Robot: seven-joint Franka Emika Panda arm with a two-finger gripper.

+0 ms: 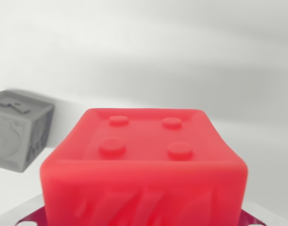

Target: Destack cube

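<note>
While the red cube (pixel 144 169) fills the view, I cannot tell the jaws' state.

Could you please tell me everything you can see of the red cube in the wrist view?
The red cube fills the lower middle of the wrist view, very close and slightly blurred. It looks like smooth plastic or rubber with rounded edges. Its top face is recessed and carries four round studs in a square; the near side shows raised relief I cannot read. It sits upright. What it rests on is hidden, though dark red parts show at its lower corners. A grey cube stands apart, behind on the wrist view's left.
</note>
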